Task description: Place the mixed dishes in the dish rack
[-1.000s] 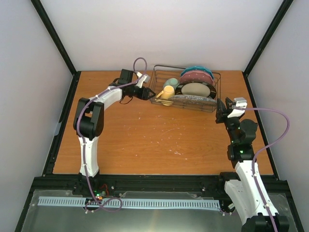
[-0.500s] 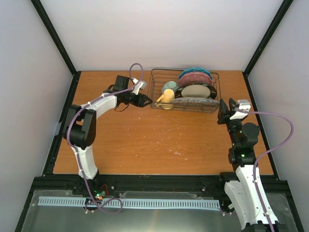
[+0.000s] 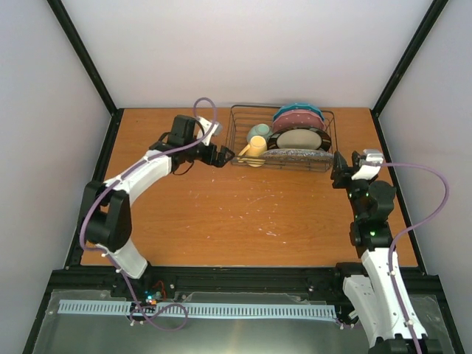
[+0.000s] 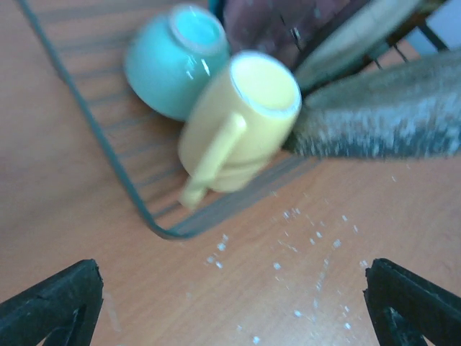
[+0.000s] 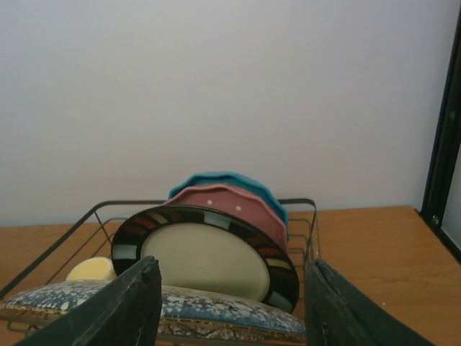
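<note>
The dish rack (image 3: 254, 105) sits at the upper middle of the top view, at the far side of the wooden table (image 3: 221, 221), and all the dishes are in it. The teal white-dotted plate (image 3: 299, 107) stands on edge at the back. The pink white-dotted plate (image 3: 299, 116) is just in front of it, then the dark-rimmed cream plate (image 3: 299, 137). The largest grey speckled plate (image 3: 295, 155) lies lower along the front. In the rack's left part the yellow mug (image 3: 254, 150) stands upside down at the front corner, its handle pointing out over the wire edge. It touches the pale green bowl (image 3: 258, 131) behind it, and its side meets the edge of the speckled plate. The left gripper (image 3: 227, 156) hangs just left of that corner, fingers spread wide with only bare table between them. The right gripper (image 3: 339, 168) is just off the rack's right end, its fingers also apart and holding nothing.
</note>
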Available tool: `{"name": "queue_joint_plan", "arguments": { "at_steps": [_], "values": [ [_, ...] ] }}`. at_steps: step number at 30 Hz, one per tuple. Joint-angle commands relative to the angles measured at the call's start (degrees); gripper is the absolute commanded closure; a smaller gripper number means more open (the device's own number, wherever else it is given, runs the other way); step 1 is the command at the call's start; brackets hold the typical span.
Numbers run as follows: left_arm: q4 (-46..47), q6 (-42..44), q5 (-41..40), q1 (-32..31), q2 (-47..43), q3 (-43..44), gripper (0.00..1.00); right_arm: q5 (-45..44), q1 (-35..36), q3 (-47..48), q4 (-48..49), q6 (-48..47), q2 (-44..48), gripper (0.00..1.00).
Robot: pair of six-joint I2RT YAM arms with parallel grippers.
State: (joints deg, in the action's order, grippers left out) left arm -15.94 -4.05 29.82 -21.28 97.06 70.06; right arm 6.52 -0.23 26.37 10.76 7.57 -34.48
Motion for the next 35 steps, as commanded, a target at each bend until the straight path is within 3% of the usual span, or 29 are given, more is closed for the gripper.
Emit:
{"name": "queue_joint_plan", "arguments": {
  "at_steps": [1, 6, 15, 35],
  "values": [
    [-0.31, 0.53, -12.2, -0.21, -8.29, 6.42, 0.0, 3.71, 0.38, 5.28, -6.38, 1.96, -4.35, 0.45],
    [0.31, 1.16, -19.96, -0.16, -16.43, 10.68, 0.0, 9.15, 0.33, 7.1, -5.17, 3.42, -6.3, 0.43],
    [8.52, 2.29, -29.59, 0.09, -29.37, 7.59, 0.0, 3.96, 0.36, 7.99, -5.51, 4.99, -4.72, 0.36],
    [8.45, 3.29, -35.23, 2.47, -33.86, 3.82, 0.0, 1.73, 0.32, 6.85, -4.15, 5.57, -5.07, 0.34]
  ]
}}
